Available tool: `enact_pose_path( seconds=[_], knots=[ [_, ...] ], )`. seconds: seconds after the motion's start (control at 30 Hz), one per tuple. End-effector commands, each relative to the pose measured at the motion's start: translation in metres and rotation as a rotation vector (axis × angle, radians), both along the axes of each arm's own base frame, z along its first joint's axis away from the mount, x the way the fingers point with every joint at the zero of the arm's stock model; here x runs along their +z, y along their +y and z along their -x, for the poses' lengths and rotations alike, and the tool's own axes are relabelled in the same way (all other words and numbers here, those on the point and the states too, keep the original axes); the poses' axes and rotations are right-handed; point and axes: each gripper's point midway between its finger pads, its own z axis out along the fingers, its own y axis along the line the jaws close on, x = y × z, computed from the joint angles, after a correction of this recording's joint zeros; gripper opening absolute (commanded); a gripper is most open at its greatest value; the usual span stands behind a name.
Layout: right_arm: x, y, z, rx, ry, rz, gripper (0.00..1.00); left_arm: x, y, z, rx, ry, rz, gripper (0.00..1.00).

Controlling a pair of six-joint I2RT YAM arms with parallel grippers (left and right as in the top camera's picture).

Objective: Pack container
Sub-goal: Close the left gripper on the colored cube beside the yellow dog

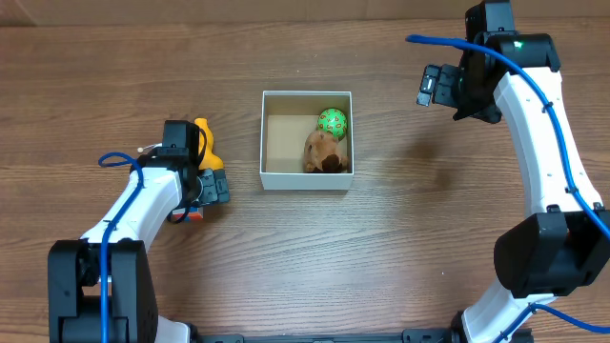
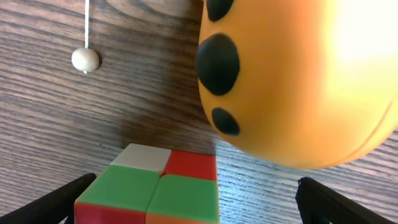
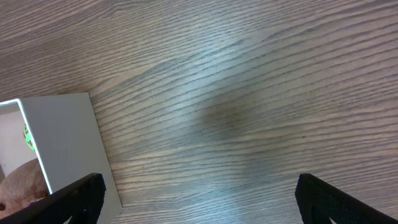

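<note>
Pickup of the cube (image 2: 155, 186) looks to be the step in hand. In the left wrist view the left claw (image 2: 193, 208) is released, its jaws set wide to either side of the cube and gripping nothing. The cube lies flat on the bench (image 1: 400, 248), nearer the left jaw than the right. A pale bead (image 2: 85, 60) on a thread rests beyond it.

To do this well, I would shift the claw until the cube is centred, then close squarely on two opposite flat faces. That way neither jaw pushes it sideways before the other one meets it.

The orange toy (image 2: 298, 81) with black spots bulks just beside the cube on the right; I cannot tell whether they touch. The right jaw should come in low and slowly so it does not nudge the toy.

Farther right, the container (image 1: 307, 179) stands on the bench, well apart from the cube. A green ball (image 1: 333, 121) and a brown plush toy (image 1: 324, 152) fill its right side. The bare left half is the sensible place to drop the cube, once it has been lifted clear of the thin white wall.

The right claw (image 3: 199, 205) is also released and empty, over bare bench just right of the container's corner. It is best kept out of the way.
</note>
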Motion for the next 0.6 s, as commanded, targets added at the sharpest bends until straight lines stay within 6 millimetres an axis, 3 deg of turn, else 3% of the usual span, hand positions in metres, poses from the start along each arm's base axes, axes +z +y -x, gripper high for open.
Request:
enact_pose_path(
  seconds=[0.0,0.23,0.37,0.47,0.57],
  knots=[
    [0.014,-0.004,-0.002,-0.012,-0.041,0.006,1.0,-0.008,0.002,0.005,-0.004,0.027,-0.011,1.0],
    [0.014,-0.004,-0.002,-0.012,-0.041,0.006,1.0,-0.023,0.003,0.007,-0.004,0.067,-0.016,1.0],
    [0.014,-0.004,-0.002,-0.012,-0.041,0.006,1.0,-0.024,0.003,0.008,-0.005,0.071,-0.016,0.92],
    [0.014,-0.004,-0.002,-0.012,-0.041,0.006,1.0,-0.024,0.003,0.008,-0.005,0.072,-0.017,0.81],
    [0.014,-0.004,-0.002,-0.012,-0.041,0.006,1.0,-0.024,0.003,0.009,-0.005,0.073,-0.017,0.77]
  ],
)
